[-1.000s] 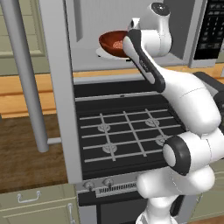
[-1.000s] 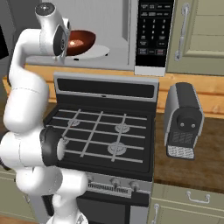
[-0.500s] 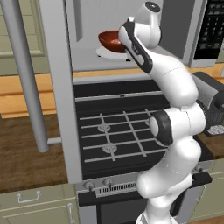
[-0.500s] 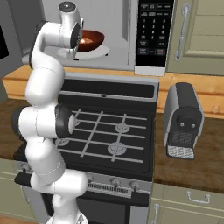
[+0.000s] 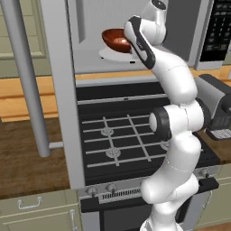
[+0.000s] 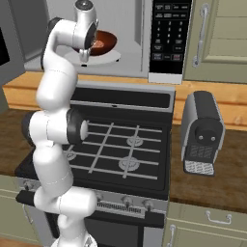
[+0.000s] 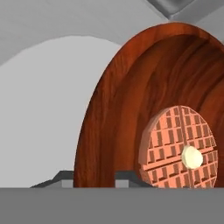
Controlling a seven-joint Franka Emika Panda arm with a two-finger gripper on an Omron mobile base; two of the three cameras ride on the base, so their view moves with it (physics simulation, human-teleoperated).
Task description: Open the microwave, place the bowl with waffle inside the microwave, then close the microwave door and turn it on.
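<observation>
**Bowl carried into the cavity**

Microwave: door swung wide. Arm has reached further in since a second ago. Bowl now above the turntable, pinched at the rim by the narrowed gripper. Waffle inside. Next, likely: set down, release.

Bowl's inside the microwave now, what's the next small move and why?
Probably lower slightly, then open the gripper. It's shut on the rim of the bowl, waffle inside, which seems to hang just over the white turntable in the open microwave; contact is unclear.
</observation>
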